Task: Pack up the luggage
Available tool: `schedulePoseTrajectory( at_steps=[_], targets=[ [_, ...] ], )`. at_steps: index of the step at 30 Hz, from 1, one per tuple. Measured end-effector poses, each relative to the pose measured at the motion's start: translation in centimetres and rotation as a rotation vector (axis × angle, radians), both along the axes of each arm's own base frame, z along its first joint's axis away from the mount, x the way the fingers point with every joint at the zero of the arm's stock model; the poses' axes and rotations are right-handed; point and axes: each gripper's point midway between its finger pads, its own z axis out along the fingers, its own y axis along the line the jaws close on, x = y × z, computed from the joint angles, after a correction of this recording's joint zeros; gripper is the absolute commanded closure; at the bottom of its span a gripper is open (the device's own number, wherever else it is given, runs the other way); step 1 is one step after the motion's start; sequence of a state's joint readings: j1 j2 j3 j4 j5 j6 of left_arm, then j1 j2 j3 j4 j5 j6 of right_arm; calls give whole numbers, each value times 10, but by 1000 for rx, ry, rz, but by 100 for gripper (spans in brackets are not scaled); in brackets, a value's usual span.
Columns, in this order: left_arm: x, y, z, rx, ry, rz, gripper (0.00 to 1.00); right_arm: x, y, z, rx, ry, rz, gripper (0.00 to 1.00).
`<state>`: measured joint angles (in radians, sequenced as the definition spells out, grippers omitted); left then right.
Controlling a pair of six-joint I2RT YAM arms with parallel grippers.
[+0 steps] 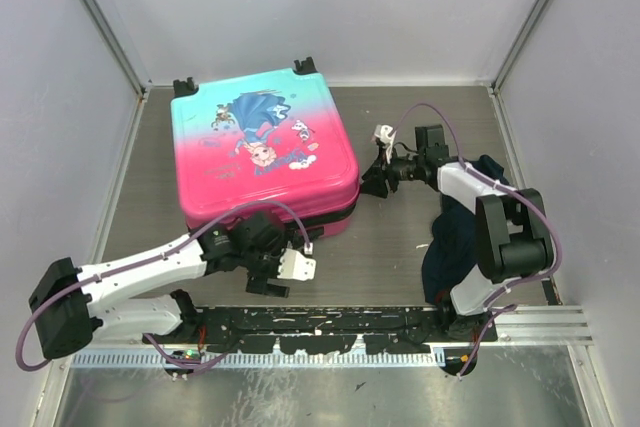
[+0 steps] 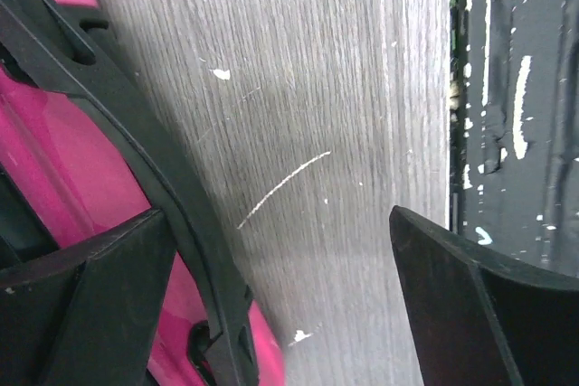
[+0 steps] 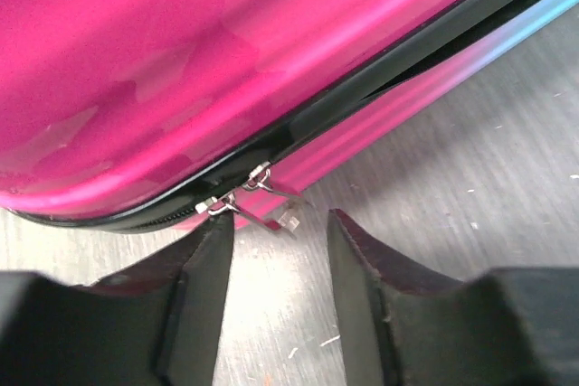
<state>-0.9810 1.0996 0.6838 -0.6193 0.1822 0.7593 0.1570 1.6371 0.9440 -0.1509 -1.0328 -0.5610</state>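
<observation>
The luggage (image 1: 262, 152), a pink-to-turquoise hard shell with a cartoon print, lies flat with its printed lid up at the back left of the table. My left gripper (image 1: 268, 282) is open and empty at the shell's near edge. In the left wrist view (image 2: 280, 314) its left finger (image 2: 81, 300) lies against the pink shell (image 2: 63, 169) and black zipper band (image 2: 154, 169). My right gripper (image 1: 369, 185) is open at the luggage's right front corner. In the right wrist view (image 3: 276, 237) two metal zipper pulls (image 3: 244, 192) hang just ahead of its left fingertip (image 3: 208, 250), and the seam gapes slightly to the right.
A dark navy cloth heap (image 1: 455, 237) lies at the right beside the right arm's base. A black mounting rail (image 1: 330, 332) runs along the near edge and also shows in the left wrist view (image 2: 516, 88). Grey walls enclose the table on three sides.
</observation>
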Motion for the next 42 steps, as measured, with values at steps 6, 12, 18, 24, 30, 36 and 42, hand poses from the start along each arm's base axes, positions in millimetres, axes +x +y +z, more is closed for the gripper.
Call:
schedulePoseTrajectory(
  at_steps=[6,12,18,24,30,36,42],
  targets=[
    [-12,-14,32,-13,17,-6,2,0,-10,22,-24,-89,-58,13],
    [-11,-54,125,-225,-110,-69,2,11,-34,39,-23,-113,-145,4],
    [21,-42,184,-340,-102,165,2,40,-62,66,-52,-153,-245,3],
    [119,25,228,-451,-64,715,2,79,-64,97,-44,-187,-293,3],
    [166,122,227,-565,11,1227,2,114,-66,87,-59,-116,-367,3],
    [185,230,208,-590,1,1689,2,129,-58,64,-100,-51,-395,2],
    [181,273,155,-466,10,1842,2,122,-32,55,-99,-14,-352,1]
  ],
)
